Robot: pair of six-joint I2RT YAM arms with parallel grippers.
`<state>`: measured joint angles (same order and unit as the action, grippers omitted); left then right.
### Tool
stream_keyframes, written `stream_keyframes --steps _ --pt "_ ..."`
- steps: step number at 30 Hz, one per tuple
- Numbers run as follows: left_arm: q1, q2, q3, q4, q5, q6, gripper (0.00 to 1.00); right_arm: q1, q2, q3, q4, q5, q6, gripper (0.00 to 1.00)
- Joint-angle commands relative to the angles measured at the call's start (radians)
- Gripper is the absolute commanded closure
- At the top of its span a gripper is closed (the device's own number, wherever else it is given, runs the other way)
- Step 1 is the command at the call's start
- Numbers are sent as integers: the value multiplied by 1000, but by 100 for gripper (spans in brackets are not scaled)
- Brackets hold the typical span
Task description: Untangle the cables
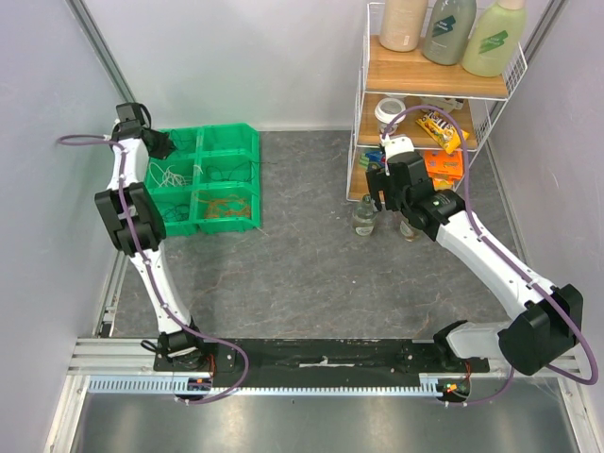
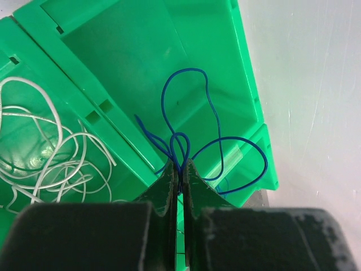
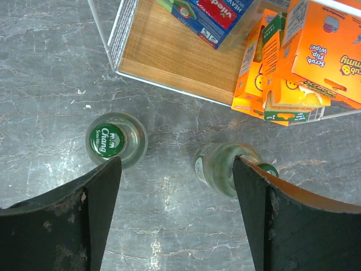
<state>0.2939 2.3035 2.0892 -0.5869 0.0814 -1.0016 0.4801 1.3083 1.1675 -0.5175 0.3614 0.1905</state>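
The left arm reaches to the far left of the counter [image 1: 311, 269], where a green divided bin [image 1: 229, 142] stands near the wall. The left gripper [image 2: 179, 176] is closed on a thin blue cable [image 2: 179, 161], its two fingers pressed together with the strands pinched between the tips. From the pinch the blue cable spreads in several loose loops over one compartment of the bin and past its rim. In the neighbouring compartment lies a loose bundle of white cables [image 2: 51, 169], apart from the blue one. The top view also shows a small heap of orange cables [image 1: 226, 204] in the near right compartment; what fills the other compartments is too small to tell.

The right arm stretches to the far right, beside a white wire shelf rack [image 1: 363, 113]. The right gripper [image 3: 177, 164] is open, its fingers spread wide and holding nothing. Below it, on the counter, stand two glass bottles: one with a green Chang cap [image 3: 106, 139] near the left finger, the other [image 3: 223, 166] close to the right finger. Both are just in front of the rack's lowest wooden shelf [image 3: 175, 59], which carries orange boxes [image 3: 293, 73]. The rack's top shelf holds three large plastic bottles [image 1: 448, 28], and a yellow snack packet [image 1: 442, 129] lies on the middle shelf.
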Motion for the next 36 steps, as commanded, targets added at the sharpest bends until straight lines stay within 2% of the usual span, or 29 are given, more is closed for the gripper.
stream_keyframes --steps 1,5,14,21,25,29,32,36 --pt "16 17 49 -5 4 1 98 -3 -7 27 -3 -29 13 13" --pt "14 25 52 5 14 43 99 -5 -15 21 -7 -38 26 13" --pt "5 99 55 -20 49 38 98 -3 -3 63 -13 -76 18 13" --pt "-6 146 107 -126 55 179 98 -5 -20 54 -13 -70 24 13" --pt "-9 163 143 -241 32 283 98 -3 -38 41 -21 -59 32 13" --pt "-16 105 69 -242 14 423 98 -5 -58 31 -36 -52 35 13" --pt "-21 24 -30 -177 32 517 98 -3 -72 20 -49 -44 46 13" --pt "-19 -68 -139 -137 47 577 98 -6 -90 -2 -67 -38 59 13"
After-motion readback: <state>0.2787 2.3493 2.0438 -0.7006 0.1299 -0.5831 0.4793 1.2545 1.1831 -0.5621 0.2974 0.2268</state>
